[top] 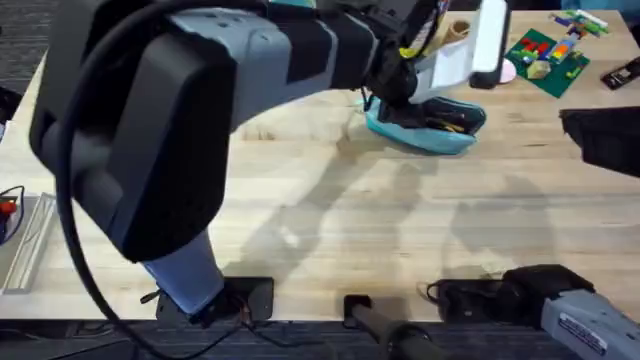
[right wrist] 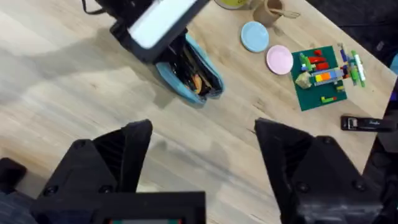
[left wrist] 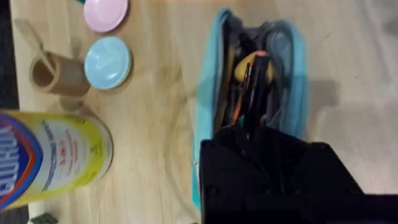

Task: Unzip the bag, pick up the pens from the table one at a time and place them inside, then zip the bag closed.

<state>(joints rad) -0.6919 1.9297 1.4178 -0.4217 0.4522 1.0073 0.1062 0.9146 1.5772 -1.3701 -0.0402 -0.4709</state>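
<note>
The turquoise bag (top: 432,133) lies open on the far side of the table (top: 330,200), right of the middle. My left arm reaches across to it, and the left gripper (top: 393,95) hangs right over its near end. In the left wrist view the bag (left wrist: 208,93) gapes, and a slim black pen (left wrist: 250,93) lies inside beside orange and yellow items. The left gripper (left wrist: 273,180) covers the bag's end as one dark block. My right gripper (right wrist: 202,155) stands open over bare wood at the far right, far from the bag (right wrist: 211,81).
Behind the bag stand a yellow wipes canister (left wrist: 50,155), a brown cardboard cup (left wrist: 56,73), a light-blue dish (left wrist: 107,62) and a pink dish (left wrist: 106,12). A green brick baseplate (right wrist: 320,78) and a small black object (right wrist: 360,123) lie at the far right. A clear tray (top: 25,240) sits at the left edge.
</note>
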